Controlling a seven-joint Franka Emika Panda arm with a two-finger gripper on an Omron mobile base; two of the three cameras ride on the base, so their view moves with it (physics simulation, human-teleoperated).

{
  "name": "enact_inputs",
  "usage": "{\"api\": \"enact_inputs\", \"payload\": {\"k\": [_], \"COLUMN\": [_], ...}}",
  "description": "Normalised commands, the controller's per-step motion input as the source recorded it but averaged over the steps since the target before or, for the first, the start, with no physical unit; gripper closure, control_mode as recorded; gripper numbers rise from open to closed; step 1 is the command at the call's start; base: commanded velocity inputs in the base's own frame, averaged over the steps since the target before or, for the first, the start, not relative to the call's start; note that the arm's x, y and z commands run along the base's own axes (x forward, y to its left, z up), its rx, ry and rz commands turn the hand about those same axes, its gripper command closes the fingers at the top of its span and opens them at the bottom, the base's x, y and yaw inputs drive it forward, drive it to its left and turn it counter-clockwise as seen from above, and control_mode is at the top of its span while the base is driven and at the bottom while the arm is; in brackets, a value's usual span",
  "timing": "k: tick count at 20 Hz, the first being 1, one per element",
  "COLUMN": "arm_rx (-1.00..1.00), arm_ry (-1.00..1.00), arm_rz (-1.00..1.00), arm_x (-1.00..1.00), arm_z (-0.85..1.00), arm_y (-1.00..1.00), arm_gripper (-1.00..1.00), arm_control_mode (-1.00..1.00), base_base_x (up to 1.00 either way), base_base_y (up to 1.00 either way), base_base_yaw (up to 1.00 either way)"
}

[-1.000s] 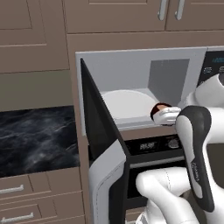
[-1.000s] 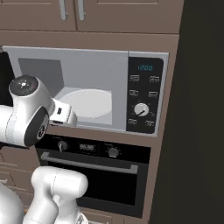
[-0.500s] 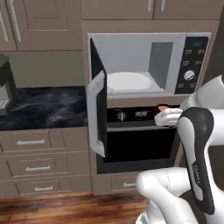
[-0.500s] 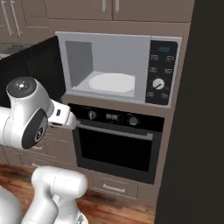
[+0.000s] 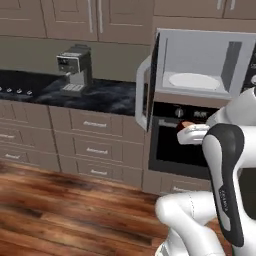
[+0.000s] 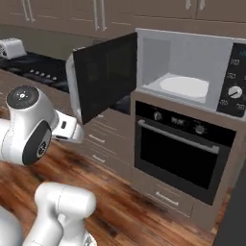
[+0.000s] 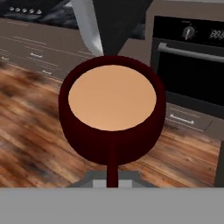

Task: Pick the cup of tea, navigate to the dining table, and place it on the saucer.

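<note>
A white robot arm carries the cup of tea [image 7: 112, 116], a dark maroon cup full of light brown liquid, above a wooden floor [image 5: 65, 210]. Its hand [image 7: 112, 181] is clamped together on the cup's little handle, low at the near side. In the left base view the cup [image 5: 185, 125] peeks out beside the arm, in front of the oven [image 6: 180, 153]. The microwave [image 6: 192, 72] stands open behind. The pick looks done; reaching the dining table and setting the cup on the saucer remain.

Microwave [image 6: 192, 72] door [image 6: 103, 77] open, plate [image 6: 184, 86] inside.
</note>
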Motion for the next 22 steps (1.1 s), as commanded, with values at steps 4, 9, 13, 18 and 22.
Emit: {"api": "enact_inputs", "payload": {"k": [4,9,13,18,22], "arm_rx": [0.00,0.00,0.00,0.00,0.00], "arm_ry": [0.00,0.00,0.00,0.00,0.00], "arm_rz": [0.00,0.00,0.00,0.00,0.00], "arm_x": [0.00,0.00,0.00,0.00,0.00], "arm_z": [0.00,0.00,0.00,0.00,0.00], "arm_y": [0.00,0.00,0.00,0.00,0.00], "arm_gripper": [1.00,1.00,1.00,1.00,1.00], "arm_control_mode": [1.00,1.00,1.00,1.00,1.00], "base_base_x": [-0.48,-0.27,-0.15,-0.01,0.02], "base_base_y": [-0.02,-0.02,-0.01,0.00,0.00], "base_base_yaw": [0.86,0.96,1.00,1.00,0.98]}}
